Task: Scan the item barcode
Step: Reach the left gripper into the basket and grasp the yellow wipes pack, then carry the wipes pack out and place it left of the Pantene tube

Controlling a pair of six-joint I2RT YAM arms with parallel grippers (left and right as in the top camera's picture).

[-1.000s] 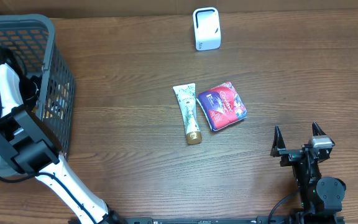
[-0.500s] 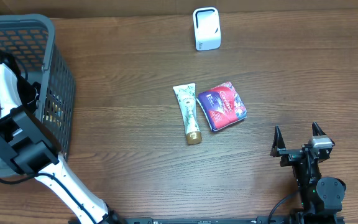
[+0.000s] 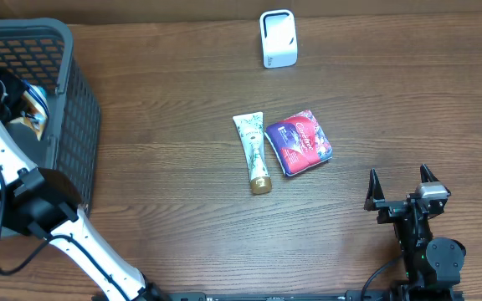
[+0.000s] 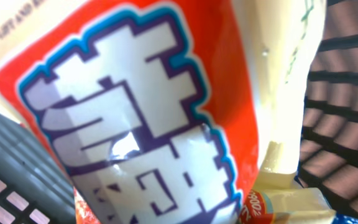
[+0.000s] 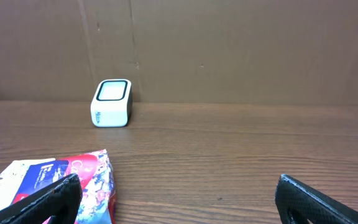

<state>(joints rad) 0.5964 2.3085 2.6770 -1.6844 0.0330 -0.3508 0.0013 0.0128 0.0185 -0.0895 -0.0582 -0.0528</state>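
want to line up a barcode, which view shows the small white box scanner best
The right wrist view: the small white box scanner appears largest, side on, with its dark-rimmed window on top. The overhead view shows the scanner whole but smaller, from above. The left wrist view shows none of it.

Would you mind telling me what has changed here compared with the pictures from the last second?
The left gripper, at the basket, closed on an orange-and-cream packet, and its arm moved up. The right gripper stayed open and parked; the tube, purple pack and scanner did not move.
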